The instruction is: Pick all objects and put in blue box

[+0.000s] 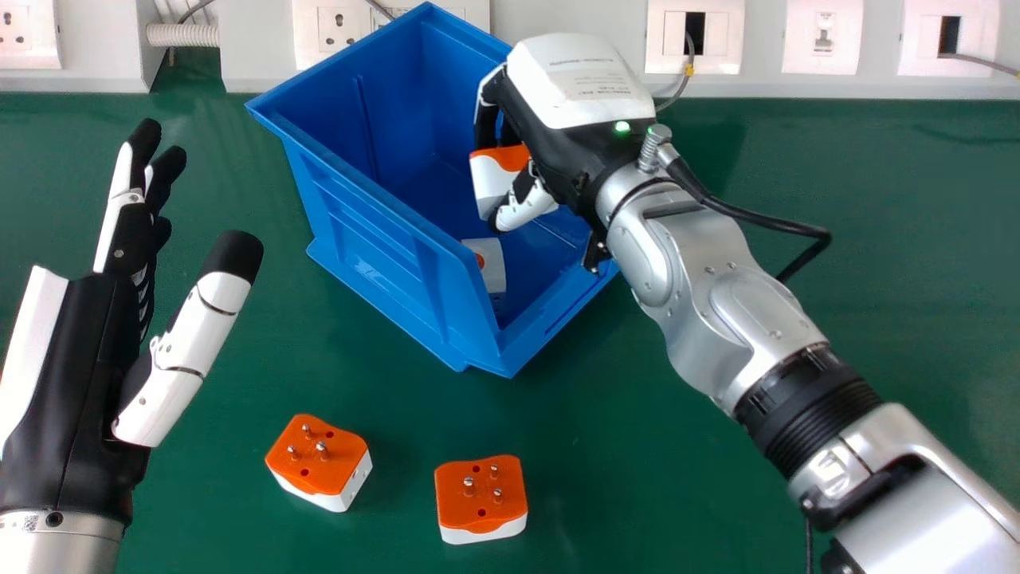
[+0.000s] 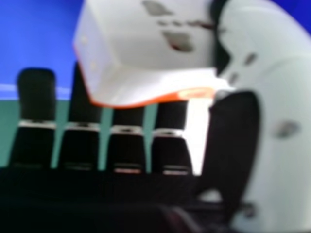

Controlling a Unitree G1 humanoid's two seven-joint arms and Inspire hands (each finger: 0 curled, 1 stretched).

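In the head view, the right hand (image 1: pixel 570 155) grasps an orange-and-white plug adapter (image 1: pixel 492 187) over the blue box (image 1: pixel 374 207), its thumb pressed against it. A white object (image 1: pixel 492 267) lies inside the box. Two more adapters, one (image 1: pixel 319 458) left of the other (image 1: pixel 480 498), sit pins up on the green counter (image 1: pixel 637 478). The left hand (image 1: pixel 80 351) is released, fingers extended.

In the right hand view, the right hand (image 2: pixel 279 107) has the held adapter between thumb and fingers.

Can't read any text from my seat tbh, the print on the right hand (image 1: pixel 562 119) over the blue box (image 1: pixel 374 239) is too tiny.
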